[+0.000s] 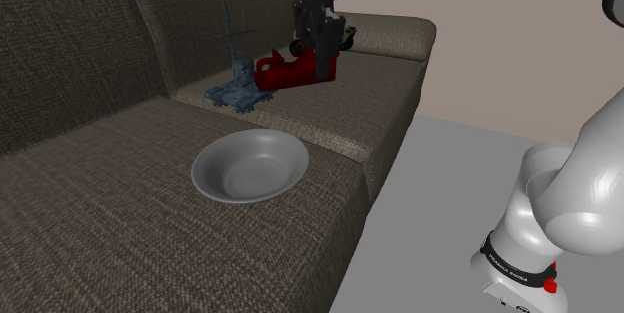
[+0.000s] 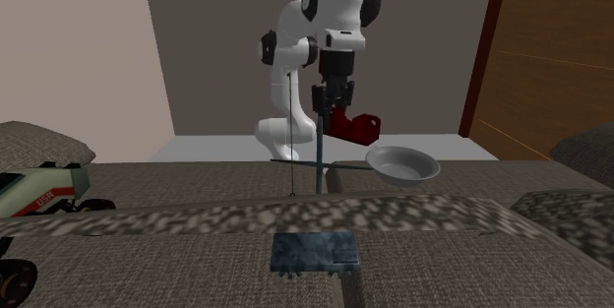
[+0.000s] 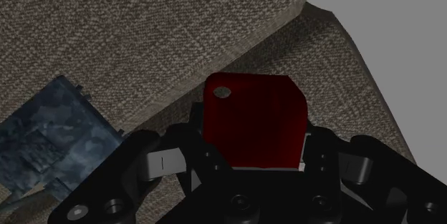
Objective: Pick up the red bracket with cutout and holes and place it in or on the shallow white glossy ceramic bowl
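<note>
The red bracket point(image 1: 289, 70) hangs just above the sofa seat, clasped by my black gripper point(image 1: 320, 49), which is shut on it. From the wrist, the red bracket point(image 3: 251, 119) with a small hole near its corner sits between the two fingers of my gripper point(image 3: 247, 159). In the second exterior view the bracket point(image 2: 354, 125) dangles below the gripper point(image 2: 333, 102). The shallow pale bowl point(image 1: 250, 165) rests on the near seat cushion, well short of the bracket; the same bowl point(image 2: 402, 164) lies on the sofa below and beside the bracket.
A dark blue ship-like model point(image 1: 238, 85) with a thin mast stands on the cushion next to the bracket, also visible as a mottled blue block point(image 3: 50, 140). The brown sofa point(image 1: 90, 191) has a backrest along the shoulder view's left. Grey floor point(image 1: 450, 201) lies beyond the seat's front edge.
</note>
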You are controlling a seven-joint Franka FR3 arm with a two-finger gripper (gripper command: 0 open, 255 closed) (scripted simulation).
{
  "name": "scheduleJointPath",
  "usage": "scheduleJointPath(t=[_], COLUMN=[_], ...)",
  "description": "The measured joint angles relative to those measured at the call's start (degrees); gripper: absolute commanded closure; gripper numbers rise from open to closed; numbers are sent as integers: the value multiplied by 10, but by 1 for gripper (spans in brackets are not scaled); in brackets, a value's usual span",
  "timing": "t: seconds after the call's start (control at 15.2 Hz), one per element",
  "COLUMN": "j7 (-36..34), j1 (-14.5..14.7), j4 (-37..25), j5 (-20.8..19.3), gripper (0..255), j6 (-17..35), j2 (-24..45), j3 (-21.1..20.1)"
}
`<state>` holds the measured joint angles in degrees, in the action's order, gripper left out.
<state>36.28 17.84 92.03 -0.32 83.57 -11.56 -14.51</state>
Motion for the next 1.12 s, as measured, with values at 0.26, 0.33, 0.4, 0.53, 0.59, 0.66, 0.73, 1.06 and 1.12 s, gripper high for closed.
scheduleJointPath(t=[0.26, 0.33, 0.4, 0.53, 0.59, 0.66, 0.73, 1.06, 1.12], j7=[-60, -75, -94, -126, -147, -159, -165, -169, -168], j1=[22, 28, 35, 49, 58, 64, 66, 67, 66], j4=[-32, -44, -62, -83, -98, -108, -98, -42, -31], j5=[-5, -7, -12, -18, -23, -27, -27, -21, -20], gripper=[255, 255, 255, 255, 255, 255, 255, 255, 255], j6=[-5, -9, -13, -19, -23, -24, -16, 27, 36], j2=[30, 39, 55, 72, 86, 95, 94, 80, 78], j3=[-38, -48, -60, -79, -92, -98, -101, -101, -100])
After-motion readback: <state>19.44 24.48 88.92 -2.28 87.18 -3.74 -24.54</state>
